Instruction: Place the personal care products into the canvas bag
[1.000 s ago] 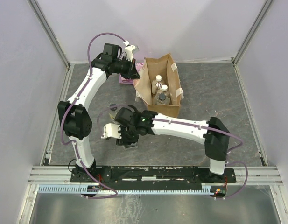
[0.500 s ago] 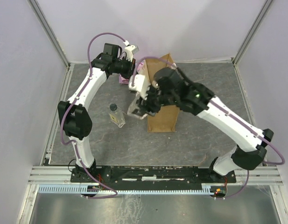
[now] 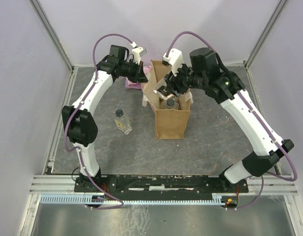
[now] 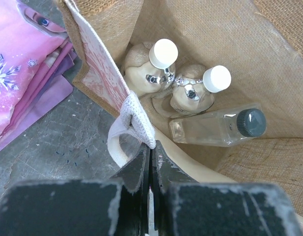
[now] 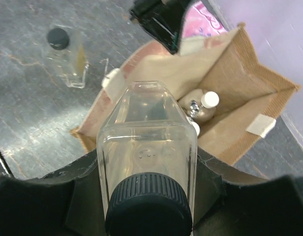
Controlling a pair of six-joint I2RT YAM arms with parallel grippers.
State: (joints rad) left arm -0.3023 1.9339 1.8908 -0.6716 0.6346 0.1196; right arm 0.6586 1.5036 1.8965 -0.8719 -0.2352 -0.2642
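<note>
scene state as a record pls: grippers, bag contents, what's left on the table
left gripper: shut on canvas bag rim, at a pale handle
right gripper: shut on held bottle, square, dark cap, above the bag mouth
in bag: two round white-capped bottles; one square dark-capped bottle upright
table bottle: square, dark cap, upright, left of bag
pink packet: flat on table, beside bag

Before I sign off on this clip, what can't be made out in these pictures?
- Top view: contents of the canvas bag, mostly behind the right arm.
- Right wrist view: where the held bottle is gripped, hidden by its own body and cap.
- Left wrist view: the pink packet, cut off by the left edge; the bag's floor, covered by three bottles.
</note>
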